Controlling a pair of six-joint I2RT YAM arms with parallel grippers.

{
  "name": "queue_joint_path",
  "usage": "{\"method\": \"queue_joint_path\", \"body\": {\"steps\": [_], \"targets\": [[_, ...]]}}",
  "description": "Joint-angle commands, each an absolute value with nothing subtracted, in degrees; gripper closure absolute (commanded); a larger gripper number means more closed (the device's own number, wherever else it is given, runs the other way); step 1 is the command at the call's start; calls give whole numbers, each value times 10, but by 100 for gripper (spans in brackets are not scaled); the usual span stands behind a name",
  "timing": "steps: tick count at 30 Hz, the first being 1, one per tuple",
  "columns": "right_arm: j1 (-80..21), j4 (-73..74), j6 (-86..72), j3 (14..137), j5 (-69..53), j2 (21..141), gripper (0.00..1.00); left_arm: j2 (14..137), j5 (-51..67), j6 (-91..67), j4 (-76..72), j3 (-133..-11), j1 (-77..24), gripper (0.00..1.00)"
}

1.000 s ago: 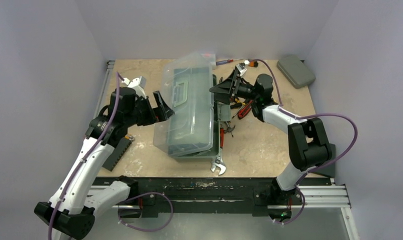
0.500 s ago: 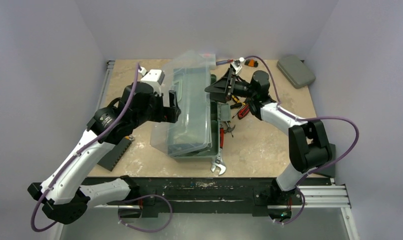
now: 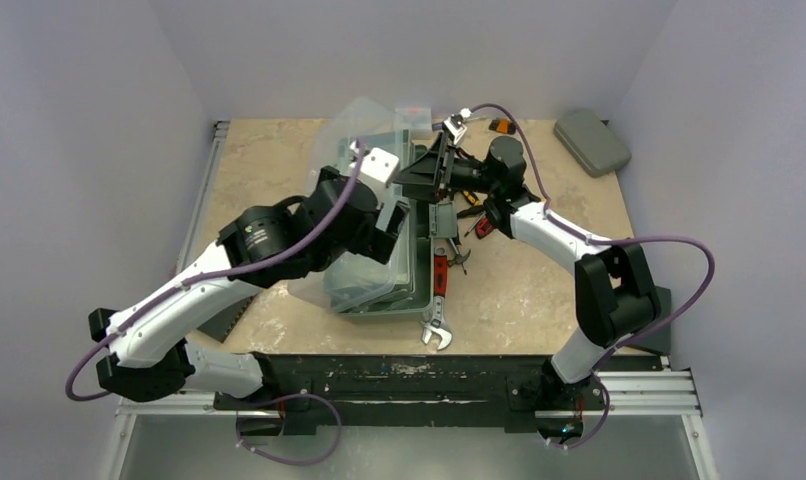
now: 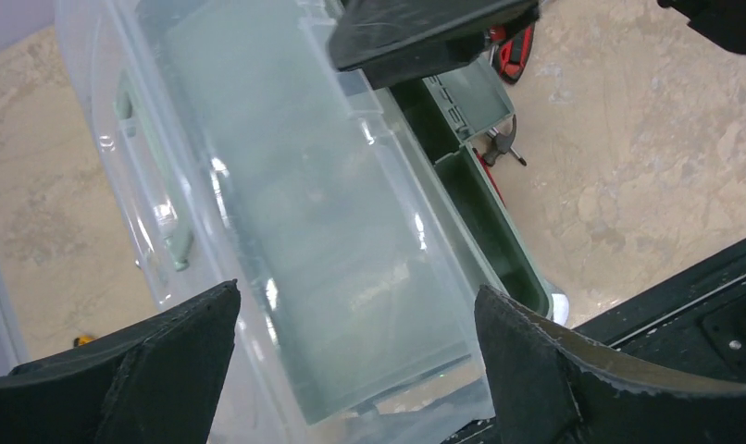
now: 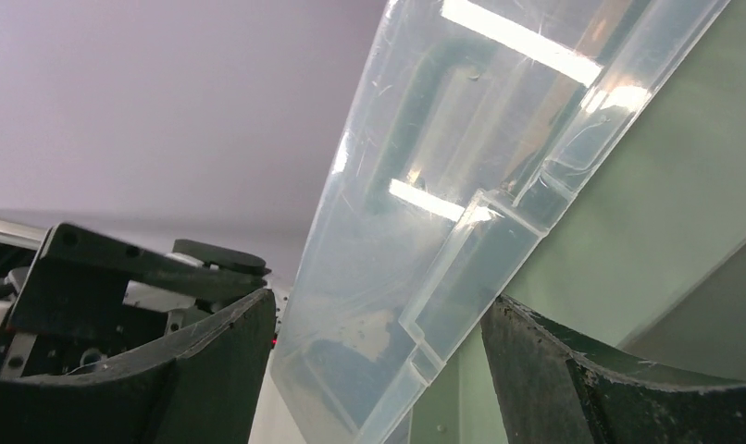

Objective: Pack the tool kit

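- bench (image 3: 549, 270): beige stone-look top, and the toolbox sits about dead centre on it
- toolbox (image 3: 407, 288): long grey-green body running front to back; the green tray compartments (image 4: 480, 208) along its right side are uncovered
- lid (image 3: 357, 125): see-through plastic, tipped up off the toolbox and leaning towards its left side, with a green handle (image 4: 178, 242) on its outer face
- left arm (image 3: 209, 285): reaches in from the toolbox's left and hangs over its middle, so in the top view a good chunk of it is hidden
- right arm (image 3: 554, 232): comes in from the toolbox's right, wrist up at its far right edge
- left gripper (image 4: 355, 291): jaws spread wide above the lid, one finger each side of it and neither touching it, nothing held
- right gripper (image 5: 379, 301): jaws also set wide, the lid's free edge runs between the two fingers and pretty much fills the gap; can't tell if it's really pinching it or just straddling
- grey case (image 3: 591, 142): small and flat, well off to the toolbox's far right, near the bench corner
- wrench (image 3: 436, 326): silver adjustable one lying just off the toolbox's near right corner
- wrench's red handle (image 3: 440, 272): right beside the toolbox's right wall, just behind the wrench's head
- pliers (image 3: 484, 222): red and black grips, a bit further right of the toolbox, half under the right arm
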State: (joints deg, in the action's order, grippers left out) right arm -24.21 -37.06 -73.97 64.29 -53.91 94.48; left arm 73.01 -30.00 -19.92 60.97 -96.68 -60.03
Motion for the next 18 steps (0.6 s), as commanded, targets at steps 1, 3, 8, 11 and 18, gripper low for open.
{"method": "queue_joint_path", "body": {"steps": [1, 3, 8, 11, 18], "targets": [[-261, -408, -753, 690, -540, 944, 21, 770, -433, -174, 666, -1028, -672, 6], [-264, -410, -756, 695, -538, 950, 20, 794, -465, -169, 689, -1051, -700, 6], [-267, -431, -775, 696, -536, 962, 21, 864, -541, -195, 763, -1094, -734, 3], [-267, -434, -777, 694, -535, 964, 21, 910, -578, -222, 825, -1124, -740, 3], [-267, -446, -783, 689, -537, 962, 20, 1006, -627, -293, 960, -1192, -740, 0]]}}
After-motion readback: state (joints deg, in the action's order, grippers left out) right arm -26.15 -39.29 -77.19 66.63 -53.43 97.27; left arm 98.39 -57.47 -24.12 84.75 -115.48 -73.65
